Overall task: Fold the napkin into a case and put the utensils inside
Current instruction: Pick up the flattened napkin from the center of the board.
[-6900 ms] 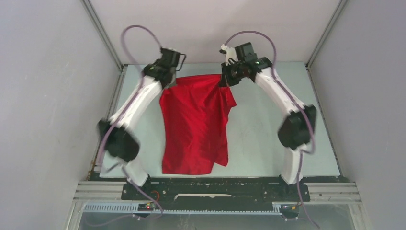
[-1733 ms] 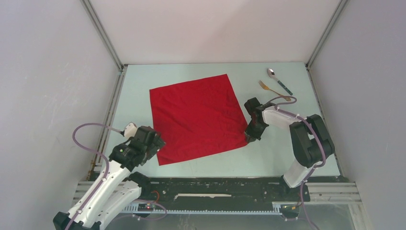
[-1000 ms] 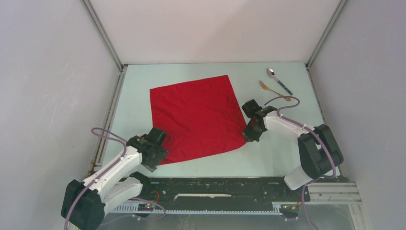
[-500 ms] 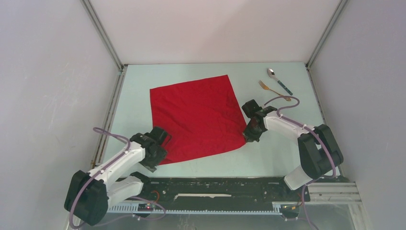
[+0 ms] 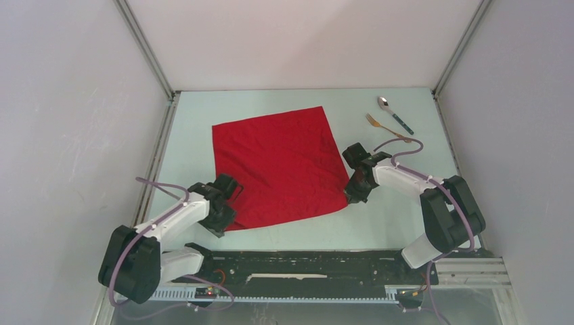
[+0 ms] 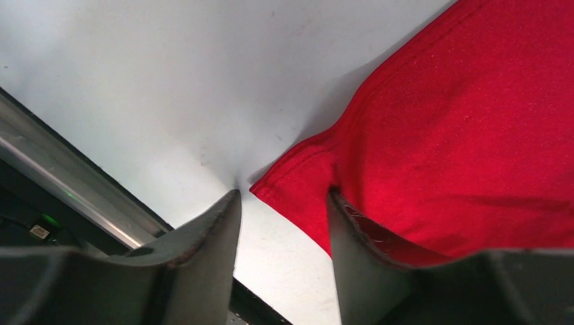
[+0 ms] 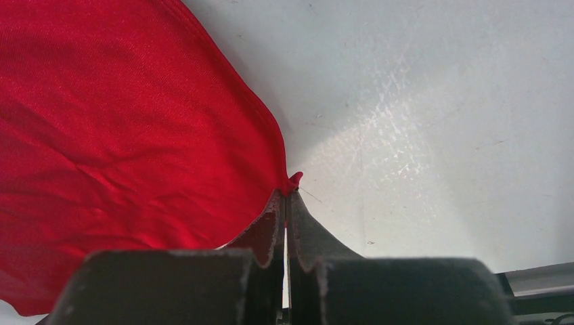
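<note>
The red napkin (image 5: pixel 277 166) lies spread flat as a square on the table. My left gripper (image 5: pixel 220 220) is open at its near left corner; in the left wrist view (image 6: pixel 284 203) that corner (image 6: pixel 298 183) lies between the two fingers. My right gripper (image 5: pixel 353 193) is shut on the napkin's near right corner, whose tip (image 7: pixel 292 181) shows pinched at the fingertips in the right wrist view. The spoon (image 5: pixel 396 115) with a teal handle and the gold fork (image 5: pixel 382 126) lie at the far right of the table.
The table's near edge rail (image 5: pixel 304 256) runs just behind my left gripper, and shows in the left wrist view (image 6: pixel 68 183). Grey walls (image 5: pixel 68 135) enclose the table on three sides.
The napkin, once held up by both grippers, now lies flat. My left gripper has come in to the near left corner. My right gripper has come down to the near right corner.
</note>
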